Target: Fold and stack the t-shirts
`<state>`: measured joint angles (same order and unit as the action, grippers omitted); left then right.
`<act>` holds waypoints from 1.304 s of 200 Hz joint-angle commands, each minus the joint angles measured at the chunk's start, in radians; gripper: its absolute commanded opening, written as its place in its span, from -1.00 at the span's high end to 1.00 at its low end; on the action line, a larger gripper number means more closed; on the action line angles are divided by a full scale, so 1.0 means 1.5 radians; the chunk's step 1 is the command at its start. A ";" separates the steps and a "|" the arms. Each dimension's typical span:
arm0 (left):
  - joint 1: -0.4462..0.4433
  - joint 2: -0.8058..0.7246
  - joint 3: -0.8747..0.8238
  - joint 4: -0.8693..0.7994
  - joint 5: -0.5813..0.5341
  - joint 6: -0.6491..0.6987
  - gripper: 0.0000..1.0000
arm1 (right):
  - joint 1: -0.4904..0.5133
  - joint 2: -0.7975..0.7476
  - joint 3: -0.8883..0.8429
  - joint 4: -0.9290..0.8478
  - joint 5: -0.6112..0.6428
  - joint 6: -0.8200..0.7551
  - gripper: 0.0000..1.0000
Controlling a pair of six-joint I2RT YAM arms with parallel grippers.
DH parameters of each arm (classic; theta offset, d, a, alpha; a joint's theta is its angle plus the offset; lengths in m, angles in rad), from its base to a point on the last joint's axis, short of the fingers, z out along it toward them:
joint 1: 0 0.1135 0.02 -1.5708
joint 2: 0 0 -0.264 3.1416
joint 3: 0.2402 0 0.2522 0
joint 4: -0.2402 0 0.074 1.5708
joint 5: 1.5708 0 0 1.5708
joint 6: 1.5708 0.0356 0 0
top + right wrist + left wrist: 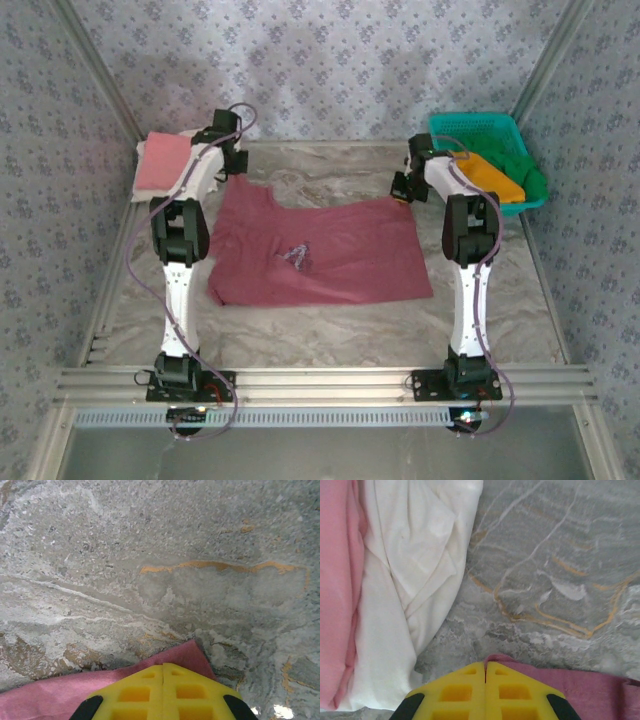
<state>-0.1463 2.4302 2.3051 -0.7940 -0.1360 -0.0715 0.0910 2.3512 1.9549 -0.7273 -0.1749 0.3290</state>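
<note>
Worktop: a grey marbled worktop (pixel 330 340) carried everything; both arms reached out over it to its far half.
Maroon shirt: the maroon shirt (pixel 330 255) lay spread flat in the middle between the two arms; its long axis ran left to right; a small pale print showed near its centre.
Basket: a teal basket (pixel 470 125) sat at the far right corner; an orange shirt (pixel 495 178) and a green shirt (pixel 525 165) lay heaped in it.
Pile: a pink shirt (pixel 162 162) rested on a cream shirt (pixel 415 580) at the far left, just beside the left arm; the cream one spilled out from under the pink towards the maroon cloth but lay apart from it.
Left claw: the left claw (pixel 485 667) was pressed together at the far left edge of the maroon shirt; cloth came out right at its tips, so it looked clamped on that edge.
Right claw: the right claw (pixel 163 666) was likewise together on the far right corner; the corner poked out just past its tips.
What the move turned on: the whole shirt lay on the near side of both claws, towards the arm bases; with one claw at each far corner, the far edge seemed ready to be carried across the short axis towards the near hem; the left arm was the nearer to the pile.
</note>
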 commanded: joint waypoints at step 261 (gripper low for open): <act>-0.019 -0.492 -0.586 0.292 -0.007 -0.012 1.00 | -0.034 -0.293 -0.225 0.145 -0.046 0.087 1.00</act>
<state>-0.1730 1.7676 1.4490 -0.4129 -0.1059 -0.1001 0.0528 1.9907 1.6123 -0.5129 -0.2581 0.4389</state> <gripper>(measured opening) 0.042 0.065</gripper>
